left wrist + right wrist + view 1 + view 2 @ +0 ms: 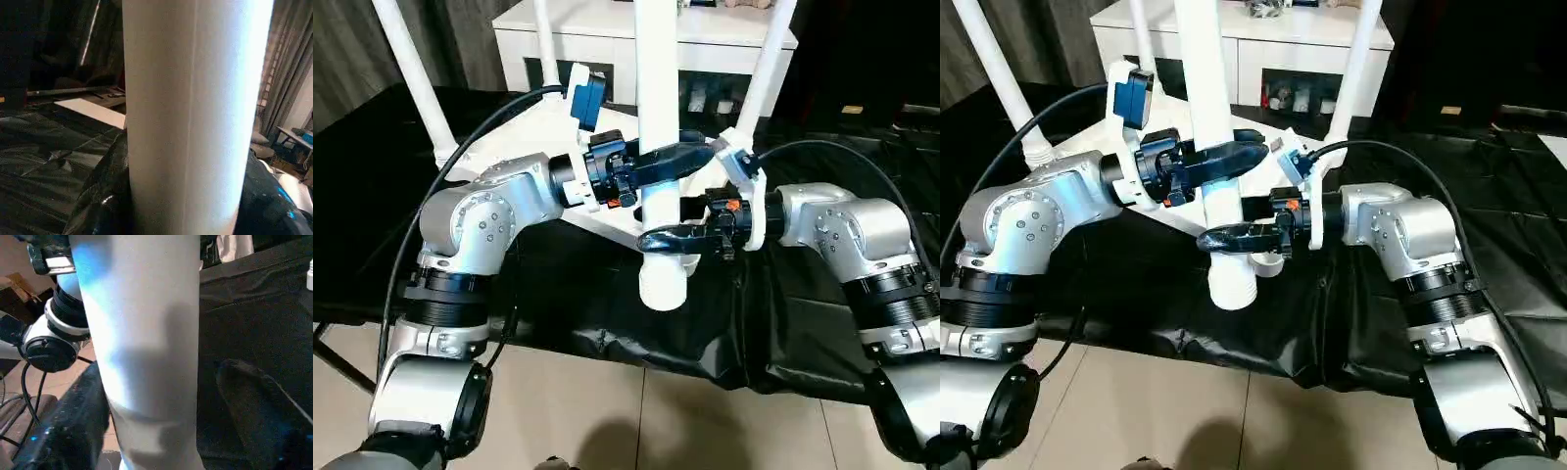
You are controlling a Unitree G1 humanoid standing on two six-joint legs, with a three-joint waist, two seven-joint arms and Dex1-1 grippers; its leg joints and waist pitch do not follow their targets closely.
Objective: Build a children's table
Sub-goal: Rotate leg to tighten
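A black sheet (607,323) covers the work surface, and on it the upturned white tabletop (607,211) lies largely hidden behind the two silver forearms, with only strips of its underside showing. Three legs already stand up from its corners: one far left (411,78), one behind (544,29) and one far right (766,59), all cut off by the top edge. Beyond stands a white cabinet (607,39) with dark doors; what is on its shelf is too small to make out, and no writing can be read anywhere.

The fourth leg (658,117) is held upright in the middle, its top cut off and its open lower end hanging at the near corner of the tabletop. That end does not sit in a socket.

The left gripper (666,162) is clamped across this leg, one black finger wrapping its front. Just below, the right gripper (671,238) has its fingers around the same leg; in the right wrist view a gap shows between the tube and one finger (254,396), so it stands loosely about the leg without a firm grip.
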